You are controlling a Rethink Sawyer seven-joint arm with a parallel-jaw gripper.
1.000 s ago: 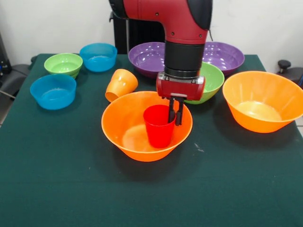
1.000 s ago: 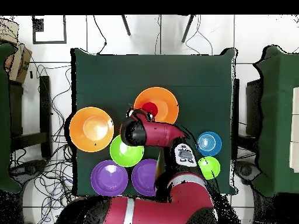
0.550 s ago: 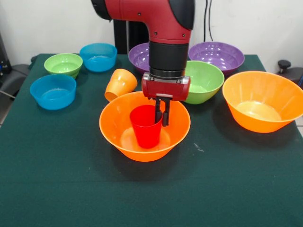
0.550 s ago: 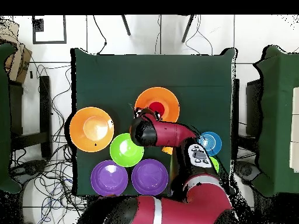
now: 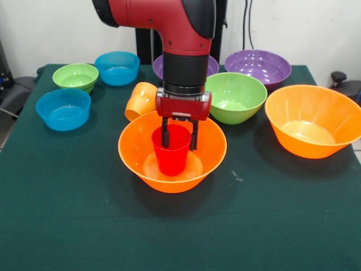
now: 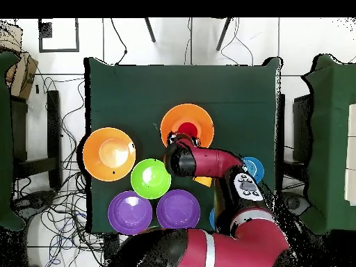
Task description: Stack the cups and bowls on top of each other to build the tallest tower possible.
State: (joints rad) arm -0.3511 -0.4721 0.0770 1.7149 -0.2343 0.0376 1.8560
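One red cup [image 5: 171, 149] stands upright inside the orange bowl [image 5: 141, 152], right under the gripper [image 5: 179, 135]. Its two fingers sit apart, one on each side of the cup's rim, so the cup lies straight below it

Bright even light, soft shadows

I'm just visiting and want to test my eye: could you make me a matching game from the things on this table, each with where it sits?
Things:
1. red plastic cup
2. orange ridged plastic cup
3. medium green plastic bowl

Places:
A. lying on its side
B. in front of a purple bowl
C. upright inside the large orange plastic bowl, with one side of its rim between the gripper fingers

Pairs: 1-C, 2-A, 3-B
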